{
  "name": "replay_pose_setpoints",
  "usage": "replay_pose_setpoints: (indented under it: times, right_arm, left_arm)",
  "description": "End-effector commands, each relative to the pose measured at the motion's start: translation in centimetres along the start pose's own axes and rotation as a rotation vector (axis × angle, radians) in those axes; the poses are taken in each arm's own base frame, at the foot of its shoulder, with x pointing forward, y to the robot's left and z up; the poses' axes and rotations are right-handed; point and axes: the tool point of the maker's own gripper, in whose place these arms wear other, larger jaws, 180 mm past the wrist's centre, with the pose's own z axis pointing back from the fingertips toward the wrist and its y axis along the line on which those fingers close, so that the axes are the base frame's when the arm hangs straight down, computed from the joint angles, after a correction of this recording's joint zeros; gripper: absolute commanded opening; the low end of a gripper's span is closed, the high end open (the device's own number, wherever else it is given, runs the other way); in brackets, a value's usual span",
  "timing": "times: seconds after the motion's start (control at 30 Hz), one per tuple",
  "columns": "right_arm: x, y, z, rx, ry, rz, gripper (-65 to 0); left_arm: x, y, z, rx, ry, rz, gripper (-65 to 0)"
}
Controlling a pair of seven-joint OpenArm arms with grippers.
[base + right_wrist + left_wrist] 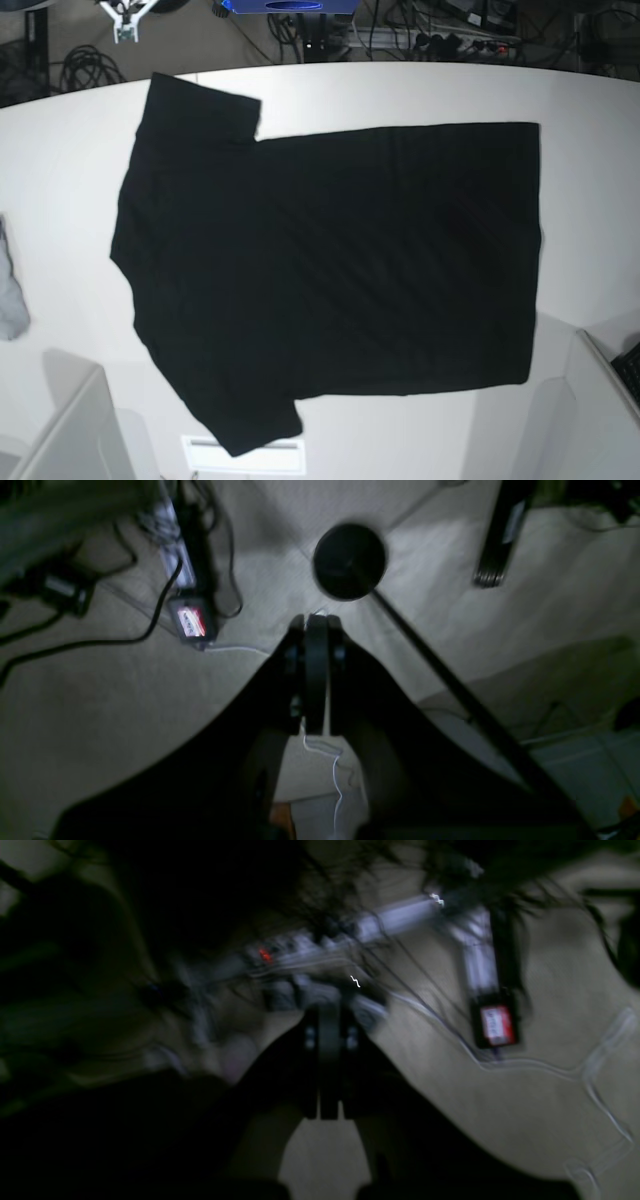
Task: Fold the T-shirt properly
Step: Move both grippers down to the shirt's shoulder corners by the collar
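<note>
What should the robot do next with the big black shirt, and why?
Probably lower one shut claw toward a sleeve edge and open it. The large plain black fabric T-shirt lies spread flat and unfolded on the white table, and no claw shows near it in the base view.

White table [60, 150] with curved far edge, evenly lit. Behind it, dark floor with cables [85, 65] and power strip [455, 42]. Wrist views: beige carpet [100, 705], dim light, black round stand base [349, 561], white cable [590, 1075].
</note>
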Motion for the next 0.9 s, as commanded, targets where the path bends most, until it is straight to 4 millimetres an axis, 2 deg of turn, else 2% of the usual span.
replay_pose_setpoints:
  times: [0.0,0.17,0.37,0.57,0.7,0.77,0.8,0.87]
  right_arm:
    - [0.8,-0.8,0.9,-0.023,-0.032,-0.003,-65.0]
    - [5.5,-2.6,3.5,-0.08,-0.169,-0.021,-65.0]
    - [11.4,-2.0,3.8,-0.069,-0.31,-0.066,-65.0]
    - [17.5,0.1,4.5,-0.001,-0.456,-0.171,-65.0]
    - [20.7,1.9,5.6,0.16,-0.547,-0.273,-65.0]
    - [21.5,2.5,6.1,0.238,-0.574,-0.312,-65.0]
    - [21.8,2.8,6.4,0.278,-0.585,-0.331,-62.1]
    - [22.4,3.2,7.0,0.352,-0.605,-0.361,-43.7]
  left_arm:
    - [1.0,0.9,0.9,0.022,-0.031,0.012,-65.0]
    - [7.6,5.3,2.3,0.132,-0.206,0.236,-65.0]
    - [13.7,8.4,3.3,0.197,-0.384,0.28,-65.0]
    - [17.0,8.9,2.5,0.207,-0.483,0.3,-65.0]
    - [18.8,9.5,1.8,0.217,-0.535,0.311,-65.0]
    - [19.6,9.6,1.6,0.216,-0.558,0.313,-65.0]
    - [20.0,9.8,1.5,0.218,-0.572,0.315,-65.0]
    - [20.7,9.9,1.3,0.219,-0.591,0.316,-65.0]
